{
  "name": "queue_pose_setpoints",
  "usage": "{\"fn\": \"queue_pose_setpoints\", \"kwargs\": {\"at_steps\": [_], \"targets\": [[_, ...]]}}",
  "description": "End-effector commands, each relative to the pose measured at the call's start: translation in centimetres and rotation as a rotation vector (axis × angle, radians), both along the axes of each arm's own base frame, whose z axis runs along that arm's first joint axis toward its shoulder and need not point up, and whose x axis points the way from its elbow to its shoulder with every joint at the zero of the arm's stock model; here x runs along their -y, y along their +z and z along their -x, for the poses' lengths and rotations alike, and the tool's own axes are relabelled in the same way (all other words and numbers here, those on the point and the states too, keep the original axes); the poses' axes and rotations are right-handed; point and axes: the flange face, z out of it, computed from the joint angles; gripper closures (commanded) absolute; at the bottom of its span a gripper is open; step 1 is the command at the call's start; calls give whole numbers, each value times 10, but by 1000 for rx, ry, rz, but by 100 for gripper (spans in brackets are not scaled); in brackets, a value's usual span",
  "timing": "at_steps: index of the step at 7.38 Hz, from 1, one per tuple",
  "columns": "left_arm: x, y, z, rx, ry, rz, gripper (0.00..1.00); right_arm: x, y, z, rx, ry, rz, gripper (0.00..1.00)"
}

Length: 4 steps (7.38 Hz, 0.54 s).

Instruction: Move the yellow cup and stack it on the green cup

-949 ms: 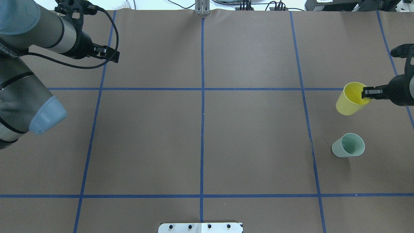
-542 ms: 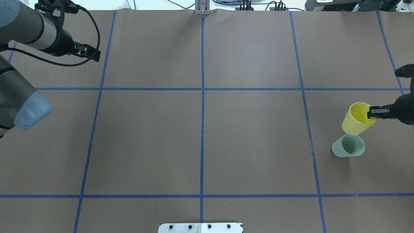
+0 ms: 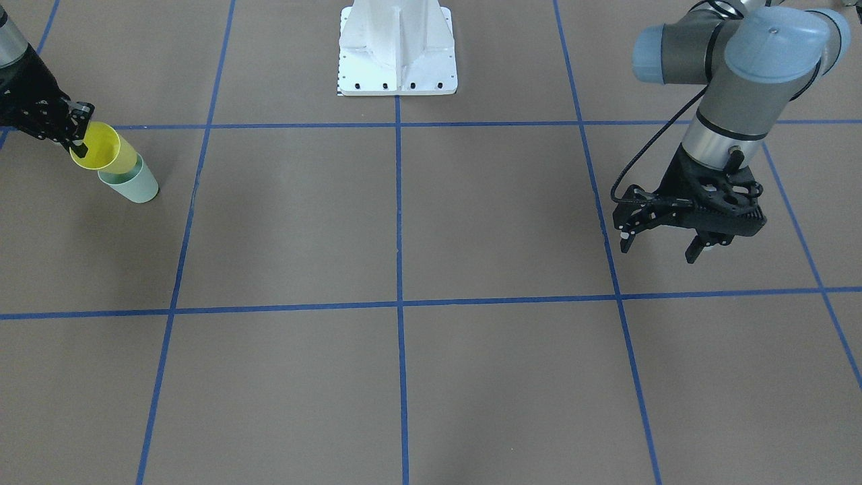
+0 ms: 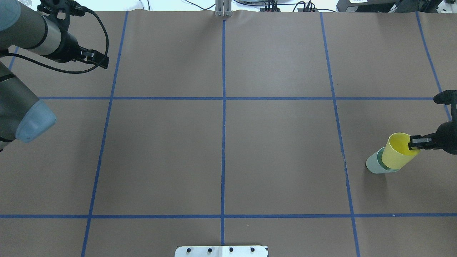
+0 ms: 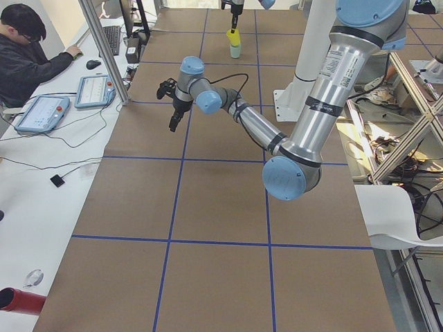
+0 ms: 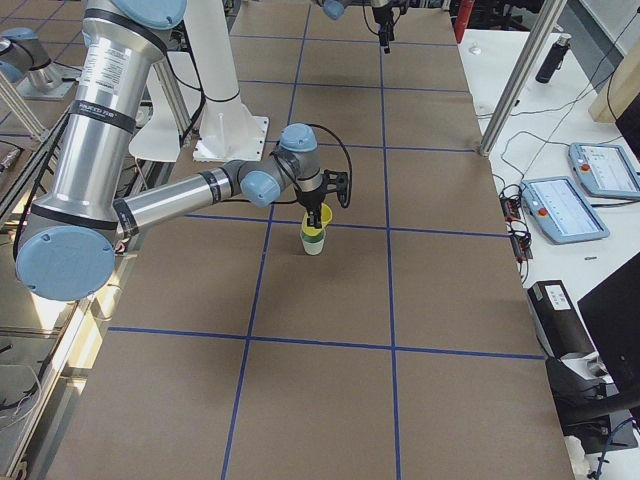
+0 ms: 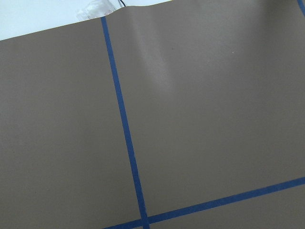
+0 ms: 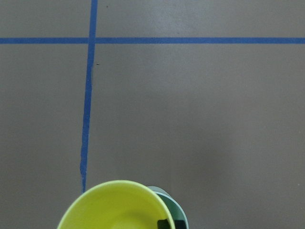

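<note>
The right gripper (image 4: 414, 142) reaches in from the right border of the overhead view, and its jaws are pinching the rim of the yellow cup (image 4: 396, 157), with 1 finger inside the mouth and 1 outside on the wall. The yellow cup is tilted, its open mouth leaning toward the gripper, and its lower part covers the mouth of the green cup (image 4: 372, 166), which stands upright on the counter (image 4: 278, 142). From these views I cannot tell for sure whether the yellow cup already sits inside the green one or only hangs in its mouth. The 2 cups are in the square at the right side, just to the right of 1 of the blue tape lines (image 4: 224, 125) and between 2 crossing ones. The left gripper (image 3: 658, 249) hangs above the counter at the opposite side, well apart from the cups, with its jaws spread and nothing between them. It is near the counter's far edge, and the brown surface with its grid lies between it and the cups.
</note>
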Motion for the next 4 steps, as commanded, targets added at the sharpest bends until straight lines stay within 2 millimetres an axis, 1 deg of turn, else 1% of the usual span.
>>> {"fn": "queue_pose_setpoints", "kwargs": {"at_steps": [1, 4], "targets": [[1, 2, 0, 1, -2, 2, 0, 0, 4, 0, -8, 2, 3, 100], [3, 6, -1, 5, -2, 7, 0, 5, 6, 5, -10, 2, -1, 100]]}}
